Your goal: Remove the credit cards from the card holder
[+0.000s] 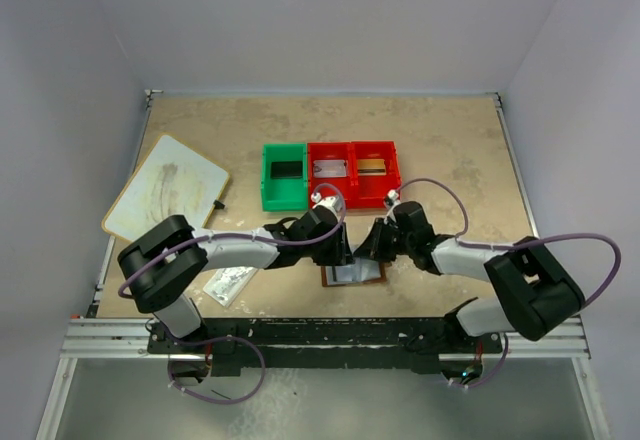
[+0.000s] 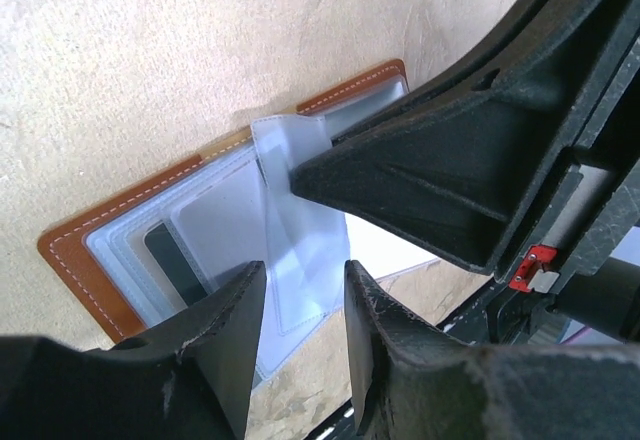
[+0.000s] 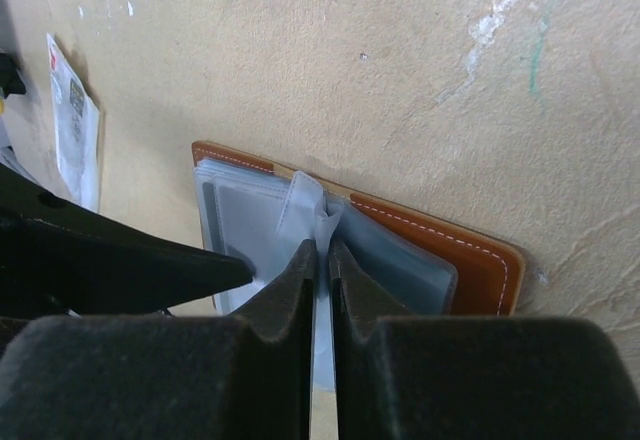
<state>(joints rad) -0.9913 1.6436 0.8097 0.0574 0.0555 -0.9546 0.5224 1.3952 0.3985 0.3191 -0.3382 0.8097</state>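
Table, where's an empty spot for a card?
Bare tabletop lies right of the red plastic bins, up to the right edge, and behind the bins. Crowded in front: the left gripper and right gripper meet over the brown leather card holder.

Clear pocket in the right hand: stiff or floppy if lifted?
Probably floppy: the clear pocket buckles where the right hand pinches it. Likely light, being thin film. The card holder may drag along, as pockets look bound in.
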